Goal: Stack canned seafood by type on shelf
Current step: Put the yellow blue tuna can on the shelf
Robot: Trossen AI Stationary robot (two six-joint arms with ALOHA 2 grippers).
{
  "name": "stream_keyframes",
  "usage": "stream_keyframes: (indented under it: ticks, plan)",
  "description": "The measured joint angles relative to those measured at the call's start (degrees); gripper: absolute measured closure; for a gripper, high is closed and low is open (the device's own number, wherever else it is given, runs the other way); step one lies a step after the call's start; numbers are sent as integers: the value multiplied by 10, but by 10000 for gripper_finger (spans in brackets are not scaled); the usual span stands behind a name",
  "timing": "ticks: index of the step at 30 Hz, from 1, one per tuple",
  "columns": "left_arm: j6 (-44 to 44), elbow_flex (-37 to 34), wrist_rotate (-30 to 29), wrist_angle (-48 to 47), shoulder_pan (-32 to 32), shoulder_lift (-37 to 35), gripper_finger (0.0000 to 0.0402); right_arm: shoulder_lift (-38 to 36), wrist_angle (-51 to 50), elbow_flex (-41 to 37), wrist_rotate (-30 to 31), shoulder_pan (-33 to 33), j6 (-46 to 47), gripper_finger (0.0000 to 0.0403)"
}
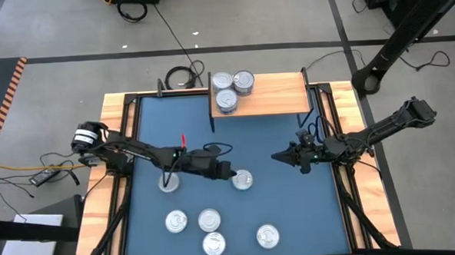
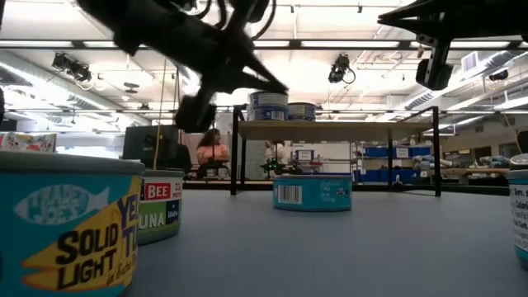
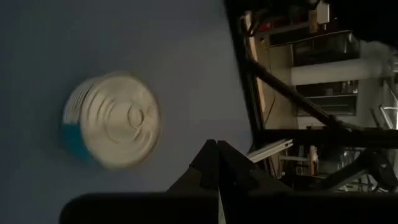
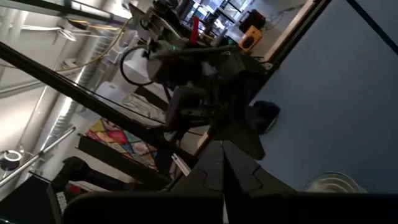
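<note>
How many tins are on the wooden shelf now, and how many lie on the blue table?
3 on the shelf: a cluster at its left end. 6 on the table. The arms may hide more.

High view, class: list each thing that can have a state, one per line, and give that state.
Shelf: holds three tins at its left end, the rest bare.
Tins on the shelf: upright, clustered together.
Tin by the left gripper: upright on the table, not held.
Other tins on the table: five, upright, lids up.
Left gripper: shut, empty, beside that tin.
Right gripper: shut, empty, above bare table.
</note>
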Motion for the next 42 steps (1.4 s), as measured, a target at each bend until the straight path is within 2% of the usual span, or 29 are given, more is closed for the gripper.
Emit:
stream_keyframes:
  ticks: [5, 11, 20, 23, 30, 33, 36, 42]
  plan:
    - [-35, -21, -10, 0, -29, 0, 402, 0, 4, 0, 2, 0, 0, 402]
    - [-33, -19, -15, -9, -51, 21, 402, 1, 4, 0, 13, 0, -4, 402]
    - [-20, 7, -9, 38, -60, 62, 402, 1, 3, 0, 18, 0, -4, 402]
    - [6, 27, -11, 26, -60, 67, 402, 3, 3, 0, 21, 0, -8, 402]
    - [73, 75, -37, -70, -71, 71, 402, 5, -8, 0, 21, 0, -9, 402]
    - [38, 77, -58, -69, -80, 73, 402, 5, -7, 0, 21, 0, -8, 402]
    - [-52, 69, -73, -63, -84, 72, 402, 5, -6, 0, 21, 0, -8, 402]
    - [-113, 33, -81, -43, -98, 72, 402, 6, -13, 0, 18, 3, 7, 402]
